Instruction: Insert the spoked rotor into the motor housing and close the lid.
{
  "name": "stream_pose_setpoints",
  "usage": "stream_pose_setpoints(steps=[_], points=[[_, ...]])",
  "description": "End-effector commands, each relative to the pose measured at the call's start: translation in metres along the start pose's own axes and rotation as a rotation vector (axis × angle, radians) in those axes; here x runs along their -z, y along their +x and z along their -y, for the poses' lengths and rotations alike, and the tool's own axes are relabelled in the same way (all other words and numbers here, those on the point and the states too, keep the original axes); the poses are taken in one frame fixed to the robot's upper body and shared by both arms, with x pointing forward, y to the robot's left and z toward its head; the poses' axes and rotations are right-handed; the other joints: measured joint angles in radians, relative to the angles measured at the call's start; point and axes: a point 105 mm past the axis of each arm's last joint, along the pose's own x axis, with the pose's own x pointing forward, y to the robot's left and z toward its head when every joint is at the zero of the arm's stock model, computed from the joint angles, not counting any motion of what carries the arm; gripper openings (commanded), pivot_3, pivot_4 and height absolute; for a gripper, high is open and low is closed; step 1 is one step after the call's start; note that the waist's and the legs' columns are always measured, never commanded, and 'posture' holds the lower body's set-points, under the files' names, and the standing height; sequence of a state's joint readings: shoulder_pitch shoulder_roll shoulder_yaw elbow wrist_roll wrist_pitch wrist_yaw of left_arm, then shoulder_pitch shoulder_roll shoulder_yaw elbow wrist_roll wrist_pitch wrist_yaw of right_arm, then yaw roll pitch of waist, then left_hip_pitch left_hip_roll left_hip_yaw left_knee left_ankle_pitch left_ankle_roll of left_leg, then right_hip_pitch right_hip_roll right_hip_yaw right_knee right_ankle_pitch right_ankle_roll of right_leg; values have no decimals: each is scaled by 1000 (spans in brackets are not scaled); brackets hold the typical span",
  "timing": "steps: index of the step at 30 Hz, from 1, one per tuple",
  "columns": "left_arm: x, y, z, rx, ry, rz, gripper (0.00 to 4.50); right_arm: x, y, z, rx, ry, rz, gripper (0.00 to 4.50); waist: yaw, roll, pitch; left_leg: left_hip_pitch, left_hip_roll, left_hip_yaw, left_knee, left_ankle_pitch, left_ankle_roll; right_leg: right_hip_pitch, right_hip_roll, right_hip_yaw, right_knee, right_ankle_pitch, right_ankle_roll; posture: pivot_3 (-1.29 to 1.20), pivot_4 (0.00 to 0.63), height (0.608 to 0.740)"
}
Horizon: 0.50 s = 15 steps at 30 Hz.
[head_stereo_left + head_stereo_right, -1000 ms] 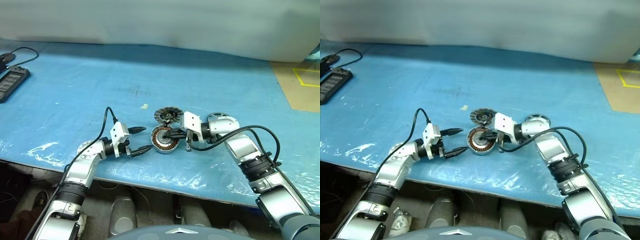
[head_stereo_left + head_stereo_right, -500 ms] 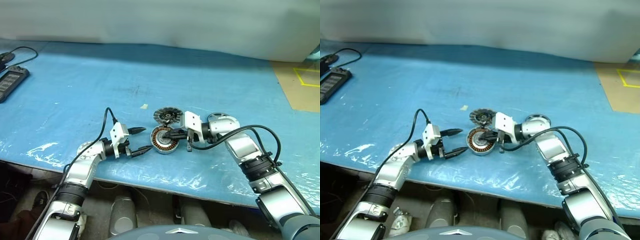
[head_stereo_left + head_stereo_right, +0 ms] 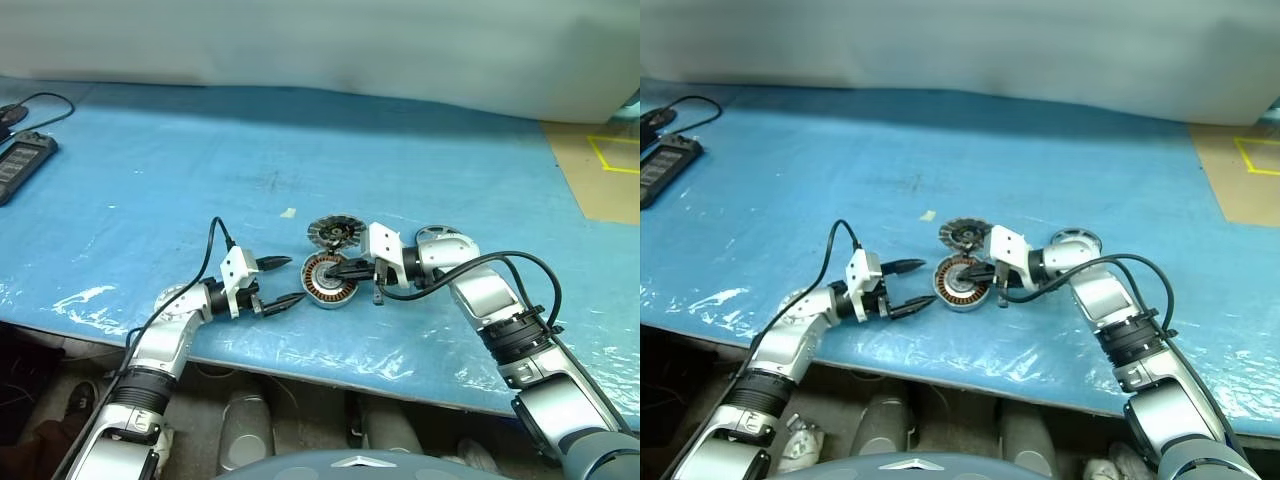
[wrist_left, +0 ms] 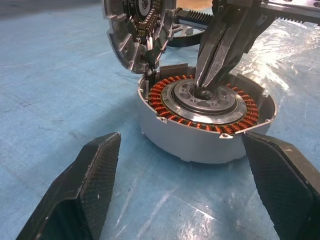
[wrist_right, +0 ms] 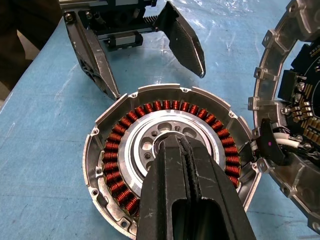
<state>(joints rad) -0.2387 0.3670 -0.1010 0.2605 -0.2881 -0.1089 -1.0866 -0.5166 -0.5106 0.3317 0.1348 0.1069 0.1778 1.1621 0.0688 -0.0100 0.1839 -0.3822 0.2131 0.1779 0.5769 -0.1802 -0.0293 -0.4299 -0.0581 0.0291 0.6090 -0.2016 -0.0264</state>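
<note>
Motor housing (image 3: 329, 279) lies flat near the front edge of the blue table covering (image 3: 180, 170), its ring of copper windings facing up around a silver centre. Left gripper (image 3: 283, 281) sits level just beside the housing on its left, fingers spread wide and holding nothing. Right gripper (image 3: 338, 270) reaches in from the other side with its fingers pressed together, tips set down on the silver hub at the housing's centre. Hinged grey lid (image 3: 335, 232) stands open and tilted at the far edge of the housing, touching it, with a circuit board and wiring visible on its inner face. Clear plastic film wrinkles along the table's near edge. Farther back on the left rest a black device (image 3: 22, 166) and a black cable (image 3: 38, 108). A pale wall (image 3: 320, 45) bounds the far side, and a tan floor patch with yellow tape (image 3: 612, 155) lies at far right.
</note>
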Motion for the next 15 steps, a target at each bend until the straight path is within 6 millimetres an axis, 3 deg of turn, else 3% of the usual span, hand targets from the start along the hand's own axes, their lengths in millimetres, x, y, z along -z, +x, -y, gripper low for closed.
stream_pose_setpoints(steps=[1, 15], points=[[-5, 1, 0, 2, 26, 15, 4085, 27, 3, -4, 0, 11, -105, 12, 0, 0, 0, 1, 0, 0, 0, 0, 0, 0, 0, 0, 0, 0, 0, 0, 150, 740], [-5, -1, 0, -1, 25, 12, 4085, 38, 2, -10, -26, -13, -145, 12, 0, -1, -3, 7, 0, 0, -2, 0, 0, 7, -1, 0, -2, -1, 1, 0, 150, 740]])
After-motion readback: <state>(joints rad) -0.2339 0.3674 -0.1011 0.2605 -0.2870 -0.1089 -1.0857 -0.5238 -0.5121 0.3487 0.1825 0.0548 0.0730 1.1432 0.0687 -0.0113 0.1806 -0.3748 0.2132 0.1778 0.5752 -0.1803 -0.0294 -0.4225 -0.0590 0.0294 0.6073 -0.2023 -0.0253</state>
